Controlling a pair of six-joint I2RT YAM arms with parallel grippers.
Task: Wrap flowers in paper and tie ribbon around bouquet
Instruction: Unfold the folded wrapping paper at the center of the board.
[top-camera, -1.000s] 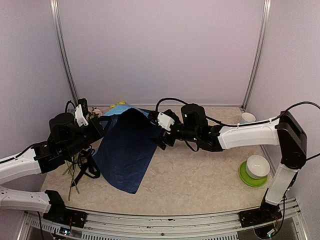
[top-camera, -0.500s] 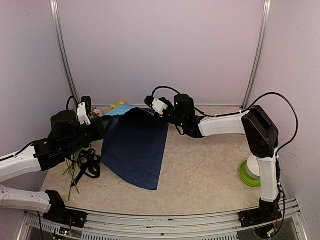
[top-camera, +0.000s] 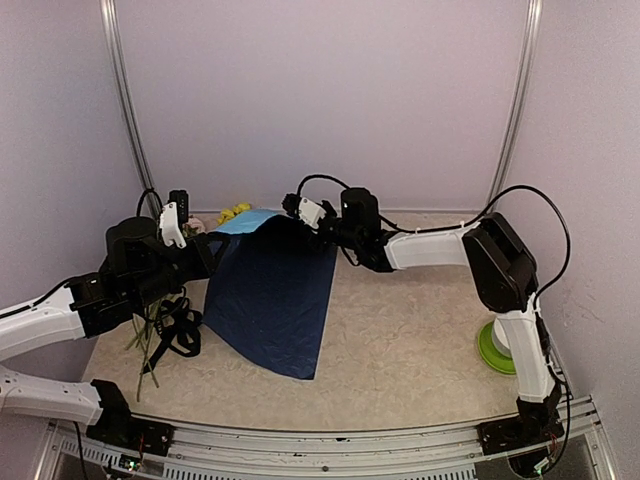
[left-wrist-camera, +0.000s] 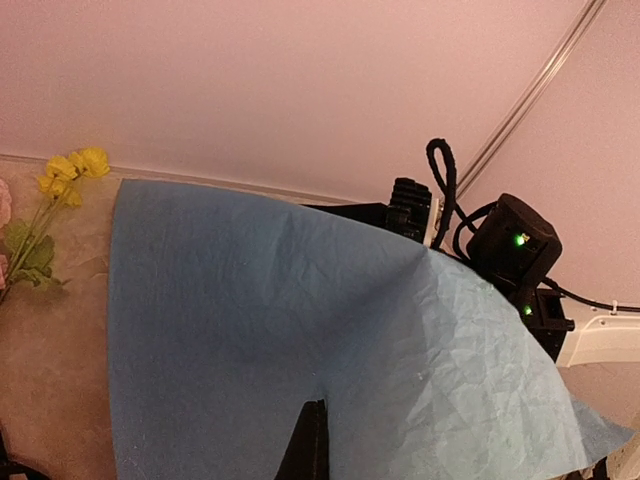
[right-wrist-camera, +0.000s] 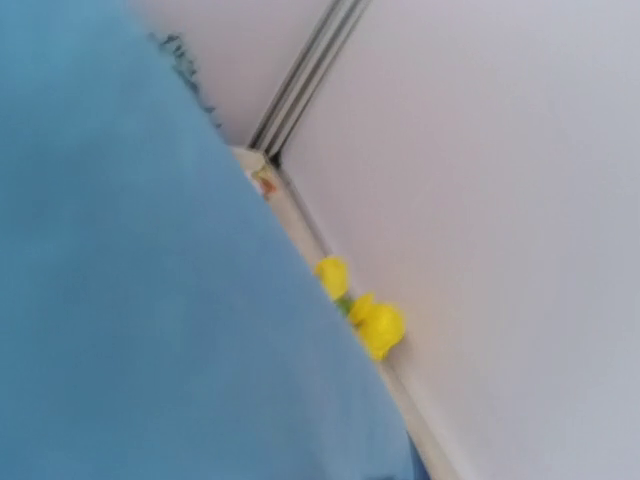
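Paper (top-camera: 270, 300) hanging tent-like at centre left of the top view, dark face out. Probably light, floppy, easily torn: best pinched at edges or corners. Left gripper (top-camera: 208, 250) clamped on left edge; right gripper (top-camera: 303, 213) at upper corner, fingers unseen, closure impossible to tell

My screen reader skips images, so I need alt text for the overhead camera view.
A dark blue sheet of paper hangs draped between the left claw and right claw over a beige table. The flowers and black ribbon lie left.
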